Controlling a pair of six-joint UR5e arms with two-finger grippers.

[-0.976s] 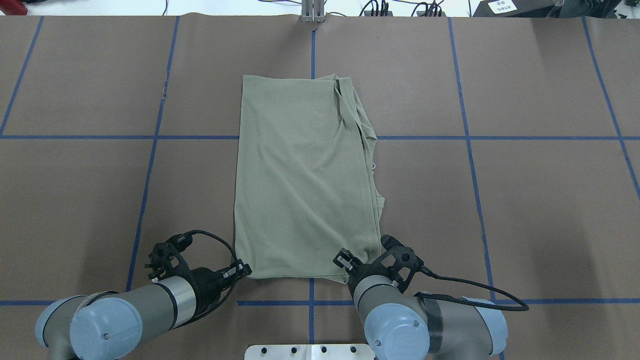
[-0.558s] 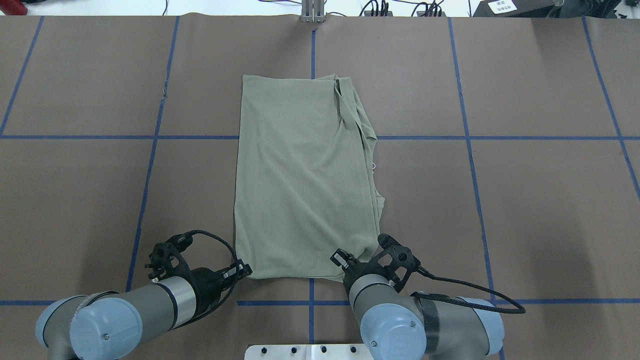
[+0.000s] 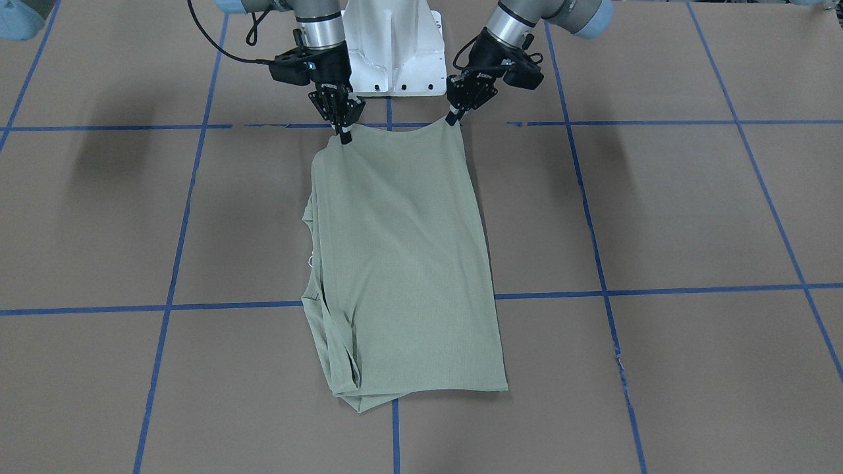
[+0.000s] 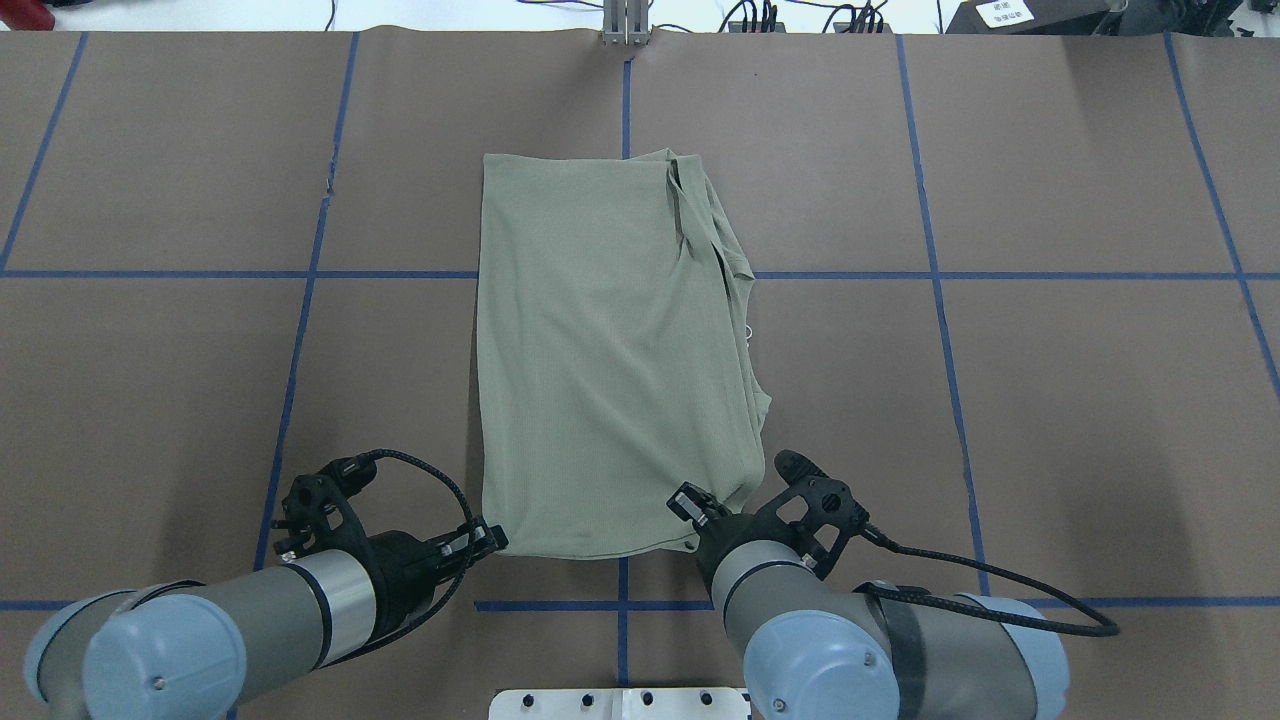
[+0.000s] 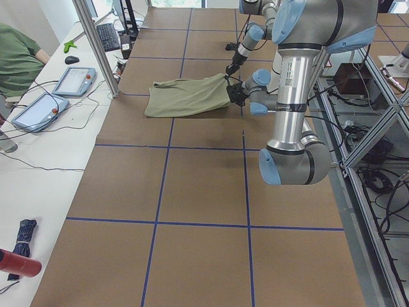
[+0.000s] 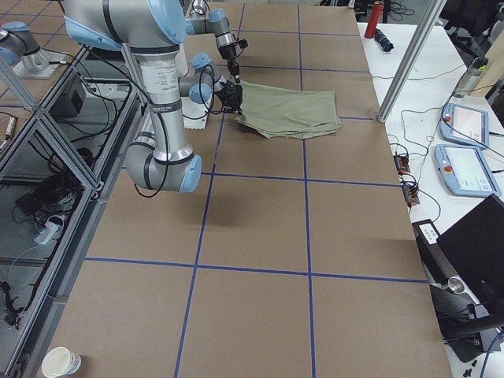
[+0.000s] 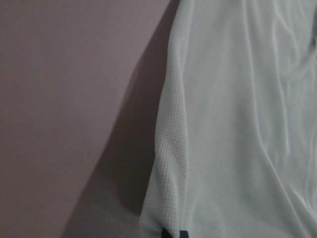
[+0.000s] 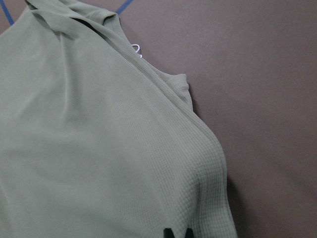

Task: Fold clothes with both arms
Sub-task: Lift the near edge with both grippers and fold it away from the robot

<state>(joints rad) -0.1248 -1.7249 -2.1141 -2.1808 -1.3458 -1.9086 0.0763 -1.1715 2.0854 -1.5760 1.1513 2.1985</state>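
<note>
wide table [image 4: 1050,400] flanking the shirt [image 4: 610,350]

You have one pale green knit shirt [image 4: 610,350], folded into a long strip and lying mostly flat. Its layered side is on the robot's right. The left gripper [image 4: 497,541] and the right gripper [image 4: 692,515] each pinch a near corner, lifting that edge a little.

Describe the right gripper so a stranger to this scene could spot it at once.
On the brown table with blue tape lines lies a folded sage-green shirt; two black grippers pinch its corners nearest the robot's base. The right gripper holds the corner on the side where layered edges show; the left gripper holds the smooth side.
</note>
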